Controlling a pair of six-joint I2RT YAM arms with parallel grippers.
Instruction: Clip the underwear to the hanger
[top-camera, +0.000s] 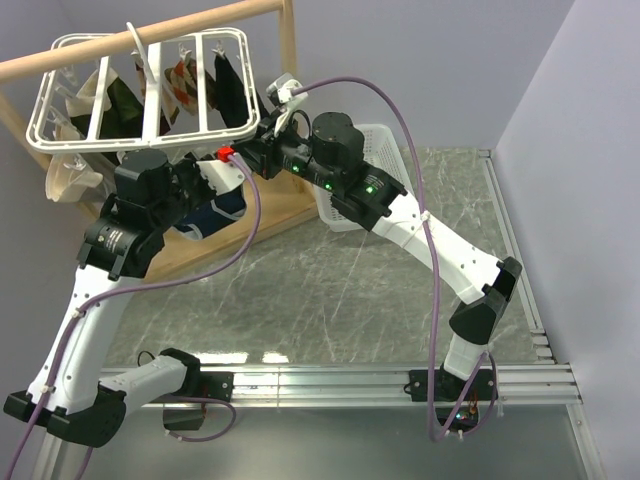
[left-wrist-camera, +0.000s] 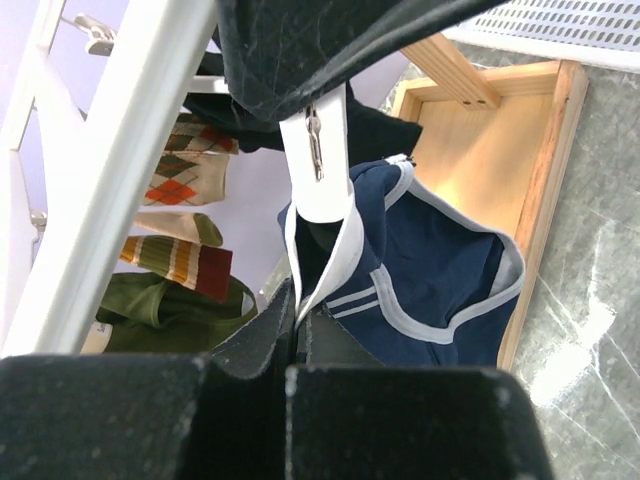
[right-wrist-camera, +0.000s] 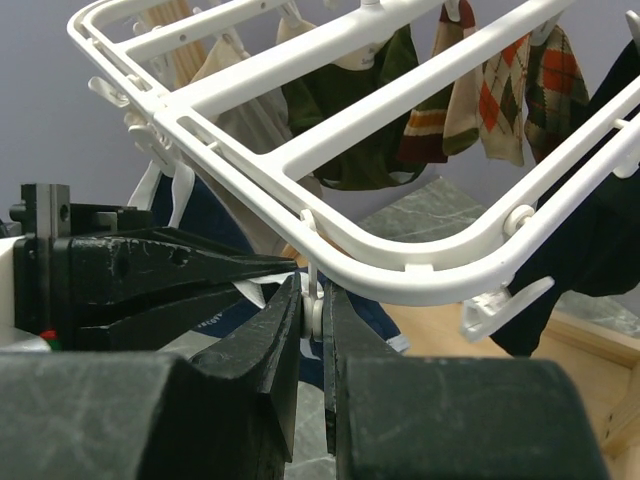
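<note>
Where left pincer (left-wrist-camera: 298, 322) pinches it, underwear (left-wrist-camera: 440, 270) hangs downward.

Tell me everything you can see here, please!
hanger: one, white, on the wooden rail
wooden stand: one, light brown, back left
underwear: one, navy with white trim, under the hanger
socks: several, patterned, clipped to hanger
green garment: one, beside socks
black garment: at least one, hanger's right side
beige cloth: one, hanger's left end
basket: one, white, behind right arm
table: one, grey marble, underneath
left gripper: one, black, shut on the underwear
right gripper: one, black, shut on a hanger clip
</note>
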